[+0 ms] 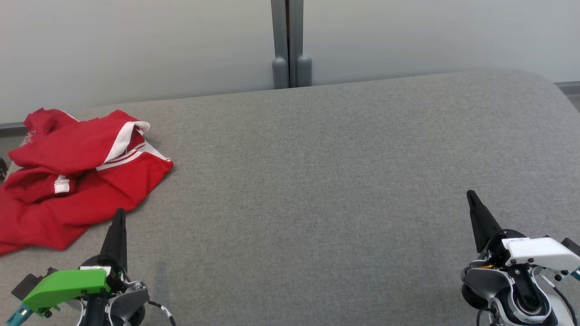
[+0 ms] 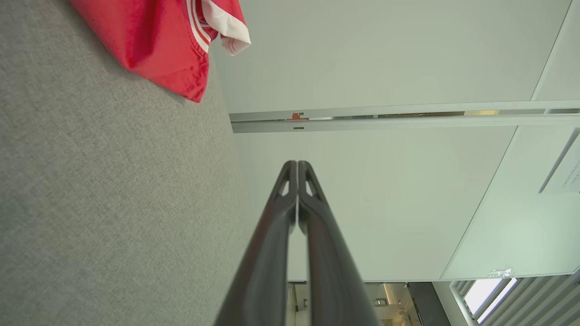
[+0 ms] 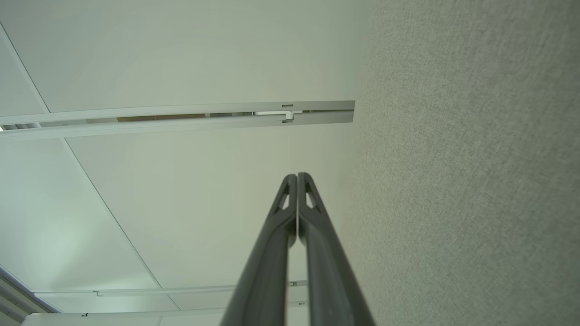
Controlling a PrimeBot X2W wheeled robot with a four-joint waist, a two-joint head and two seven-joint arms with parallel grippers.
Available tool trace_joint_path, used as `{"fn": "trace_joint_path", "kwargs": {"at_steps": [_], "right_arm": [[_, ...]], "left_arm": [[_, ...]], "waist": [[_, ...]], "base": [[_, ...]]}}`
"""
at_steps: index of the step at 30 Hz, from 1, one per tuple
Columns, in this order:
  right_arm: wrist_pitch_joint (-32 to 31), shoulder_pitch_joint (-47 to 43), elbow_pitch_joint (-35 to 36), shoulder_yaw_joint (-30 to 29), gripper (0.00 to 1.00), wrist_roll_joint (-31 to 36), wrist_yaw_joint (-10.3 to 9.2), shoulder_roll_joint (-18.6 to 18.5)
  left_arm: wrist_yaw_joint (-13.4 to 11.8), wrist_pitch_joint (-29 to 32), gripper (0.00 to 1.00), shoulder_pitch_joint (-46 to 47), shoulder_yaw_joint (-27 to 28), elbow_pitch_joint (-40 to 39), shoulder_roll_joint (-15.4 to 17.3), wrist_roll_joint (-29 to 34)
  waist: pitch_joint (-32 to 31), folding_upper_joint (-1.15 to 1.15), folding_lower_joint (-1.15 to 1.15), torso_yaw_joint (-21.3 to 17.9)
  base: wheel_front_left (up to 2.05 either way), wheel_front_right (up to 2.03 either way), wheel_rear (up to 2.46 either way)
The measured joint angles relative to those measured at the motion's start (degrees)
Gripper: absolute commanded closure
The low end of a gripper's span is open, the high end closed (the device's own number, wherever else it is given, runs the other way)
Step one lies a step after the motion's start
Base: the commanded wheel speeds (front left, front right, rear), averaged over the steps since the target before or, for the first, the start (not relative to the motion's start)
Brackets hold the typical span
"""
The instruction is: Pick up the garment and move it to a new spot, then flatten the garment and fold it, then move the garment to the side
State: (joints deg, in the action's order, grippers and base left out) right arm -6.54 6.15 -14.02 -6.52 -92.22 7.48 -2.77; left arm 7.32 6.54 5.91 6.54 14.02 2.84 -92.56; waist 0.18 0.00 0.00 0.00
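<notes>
In the head view, the red garment (image 1: pixel 77 176) with white stripes lay crumpled at the left edge of the frame on the grey fabric surface (image 1: pixel 317 181), and its lower left part ran out of the picture. The left gripper (image 1: pixel 119 213) stood at the lower left, its 2 dark fingers pressed together. Its tip lay right at the garment's lower hem in the picture, but was up above the table, clear of the cloth. The right gripper (image 1: pixel 470 195) stood at the lower right, fingers also together, holding nothing and well apart from the garment. A pale wall (image 1: pixel 136 45) with a grey post (image 1: pixel 290 45) ran along the top.

In the left wrist view, the left gripper (image 2: pixel 297 164) rose from the bottom middle with its 2 fingers closed tip to tip and nothing between them. A corner of the garment (image 2: pixel 154 40) showed at the upper left, on the grey surface (image 2: pixel 113 203).

In the right wrist view, the right gripper (image 3: pixel 297 175) rose from the bottom middle, fingers together and empty. The grey surface (image 3: pixel 476 181) ran down the right side of the frame.
</notes>
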Motion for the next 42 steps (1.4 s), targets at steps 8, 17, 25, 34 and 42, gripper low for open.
{"fn": "trace_joint_path", "kwargs": {"at_steps": [8, 17, 25, 34, 42], "right_arm": [[0.0, 0.0, 0.0, 0.0, 1.0, 0.0, 0.0, 0.0], [0.0, 0.0, 0.0, 0.0, 1.0, 0.0, 0.0, 0.0], [0.1, -1.0, -1.3, 0.1, 0.0, 0.0, -0.01, 0.4], [2.4, -1.9, -1.3, 0.8, 0.0, 2.8, -0.02, 0.5], [4.5, -2.1, 0.3, 1.2, 0.0, 12.3, -0.02, 0.4]], "left_arm": [[0.0, 0.0, 1.0, 0.0, 0.0, 0.0, 0.0, 0.0], [0.0, 0.0, 1.0, 0.0, 0.0, 0.0, 0.0, 0.0], [-0.1, -0.1, 0.0, -0.9, -0.1, 1.4, -0.3, 0.0], [-0.1, -2.5, 0.0, -1.6, -2.3, 1.3, -0.4, 0.7], [-0.1, -4.6, 0.0, -1.7, -3.5, 0.9, -0.4, 6.0]], "waist": [[0.0, 0.0, 0.0, 0.0], [0.0, 0.0, 0.0, 0.0], [0.0, 0.0, 0.0, 0.0], [0.1, 0.0, 0.0, 0.0], [0.3, 0.0, 0.0, 0.0]], "base": [[0.0, 0.0, 0.0], [0.0, 0.0, 0.0], [0.0, 0.0, 0.0], [0.0, 0.0, 0.0], [0.0, 0.0, 0.0]]}}
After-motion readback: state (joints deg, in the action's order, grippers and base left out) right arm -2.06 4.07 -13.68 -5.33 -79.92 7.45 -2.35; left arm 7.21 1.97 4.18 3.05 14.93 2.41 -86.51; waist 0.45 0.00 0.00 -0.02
